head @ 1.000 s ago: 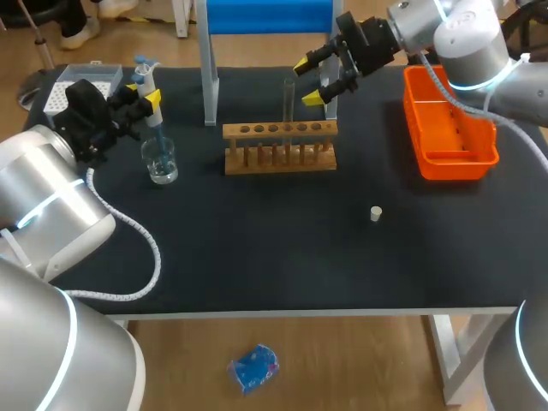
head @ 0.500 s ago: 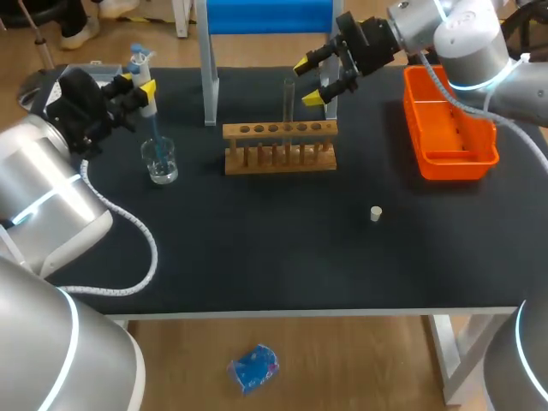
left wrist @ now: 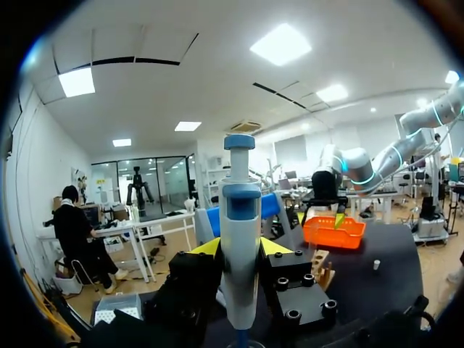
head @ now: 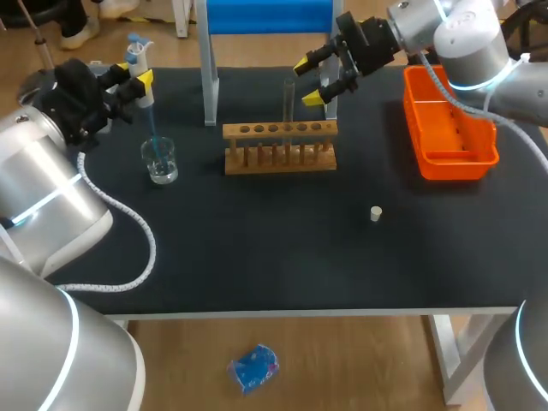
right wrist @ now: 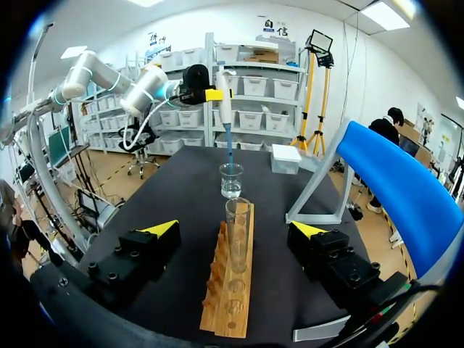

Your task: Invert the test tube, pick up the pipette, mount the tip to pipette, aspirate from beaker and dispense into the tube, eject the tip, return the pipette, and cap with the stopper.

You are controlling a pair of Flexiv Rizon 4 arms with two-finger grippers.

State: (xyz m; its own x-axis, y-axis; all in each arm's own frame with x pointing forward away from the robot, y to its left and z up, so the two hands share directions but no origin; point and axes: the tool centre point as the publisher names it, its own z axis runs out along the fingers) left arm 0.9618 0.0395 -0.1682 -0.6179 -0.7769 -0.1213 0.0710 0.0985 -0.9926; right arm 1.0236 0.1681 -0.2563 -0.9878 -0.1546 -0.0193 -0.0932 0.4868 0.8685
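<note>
Colours noted: table [head: 257, 257] plain matte black. The pipette [left wrist: 240, 239] has a white body with a blue plunger cap and blue collar. Its tip [head: 154, 128] is blue, possibly translucent; the head view is too small to tell. The beaker [head: 160, 161] and test tube [right wrist: 237, 225] are clear and colourless. The rack [head: 280, 145] is pale tan wood, the bin [head: 449, 128] bright orange, the stopper [head: 375, 213] white. The left gripper [head: 139, 83] and right gripper [head: 308, 82] have black bodies and yellow fingertips. The left arm [head: 43, 188] and right arm [head: 462, 34] are silver-grey with lit pale-blue rings.
</note>
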